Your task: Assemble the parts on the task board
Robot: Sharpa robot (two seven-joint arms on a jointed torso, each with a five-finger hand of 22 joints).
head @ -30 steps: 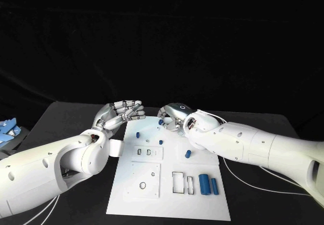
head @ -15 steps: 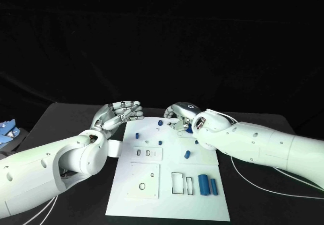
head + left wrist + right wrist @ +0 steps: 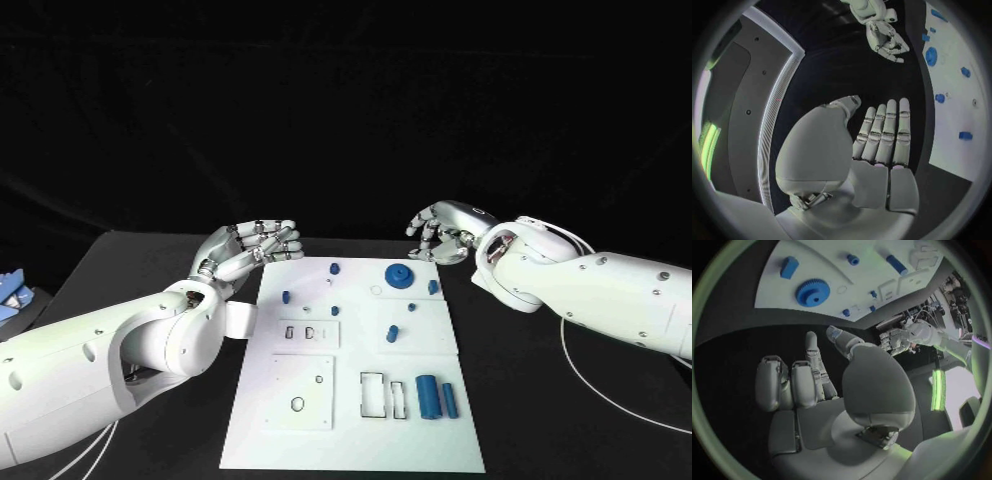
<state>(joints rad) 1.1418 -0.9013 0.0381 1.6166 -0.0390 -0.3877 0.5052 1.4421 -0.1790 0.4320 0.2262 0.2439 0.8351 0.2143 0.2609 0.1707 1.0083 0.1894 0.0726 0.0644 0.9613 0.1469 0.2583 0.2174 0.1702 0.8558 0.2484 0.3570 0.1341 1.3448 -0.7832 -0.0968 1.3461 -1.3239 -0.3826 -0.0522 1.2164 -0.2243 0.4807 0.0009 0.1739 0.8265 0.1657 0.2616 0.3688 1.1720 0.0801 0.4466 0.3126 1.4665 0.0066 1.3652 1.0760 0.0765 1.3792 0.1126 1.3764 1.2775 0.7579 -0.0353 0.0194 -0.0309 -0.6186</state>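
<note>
The right hand (image 3: 444, 232) is hovering over the dark worktop (image 3: 562, 400) in the upper right of the head frame, just off the far right corner of the task board (image 3: 346, 440). Its fingers (image 3: 817, 365) are curling loosely inward and gripping nothing. A second ago this hand was crouching over the far end of the board; it has since swung clear to the right, and a blue gear (image 3: 398, 276) is now lying flat where the hand had been. By my judgement the fingers have just been at a small blue peg, and the hand is withdrawing.

The left hand (image 3: 248, 247) is staying beside the board's far left corner, left of centre in the frame, barely shifting over the last second. Its fingers (image 3: 886, 130) are lying side by side, nearly straight, and holding nothing.

Small blue pegs (image 3: 333, 268) are standing or lying scattered around the gear. Nearer the bottom of the frame a blue cylinder (image 3: 428, 397) and a slimmer blue bar (image 3: 456, 399) are lying beside rectangular cut-outs, apparently awaiting placement, so much of the assembly seems to remain.

The board is resting on the black worktop, and a black backdrop is hanging behind it. A blue object (image 3: 12, 290) is peeking in at the left edge.
</note>
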